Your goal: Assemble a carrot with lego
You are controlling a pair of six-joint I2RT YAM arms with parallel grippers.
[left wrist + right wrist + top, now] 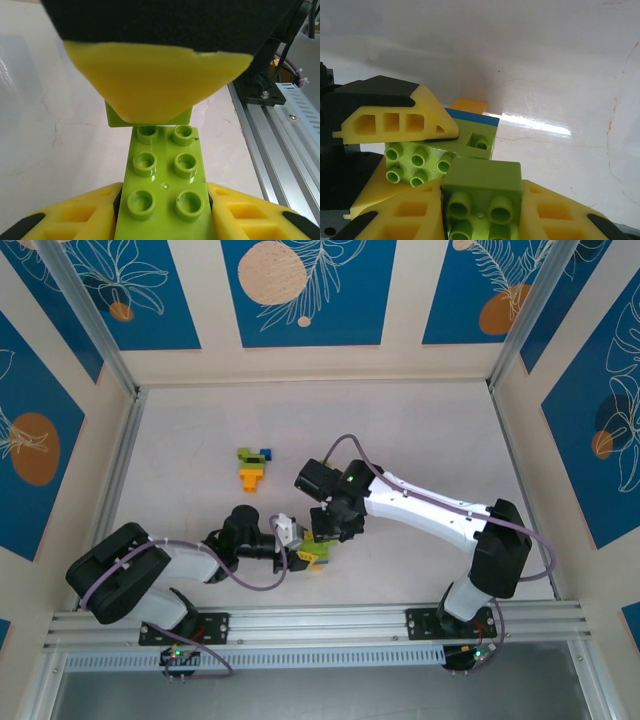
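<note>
My left gripper (164,200) is shut on a long lime green lego brick (162,185), studs facing the camera, its far end pointing at the right gripper. My right gripper (481,200) is shut on a small square lime lego brick (482,180). That small brick (150,119) sits right at the long brick's far end, under a yellow right finger (150,75). In the right wrist view the long brick (417,162) lies beside it, with a blue-edged piece (470,117) behind. From above, both grippers (303,548) (322,538) meet at the table's near middle.
A small cluster of lego (252,468), lime, blue, orange and yellow, lies on the white table (420,430) behind the grippers. A metal rail (280,130) runs along the near edge. Patterned walls close in the left, back and right sides.
</note>
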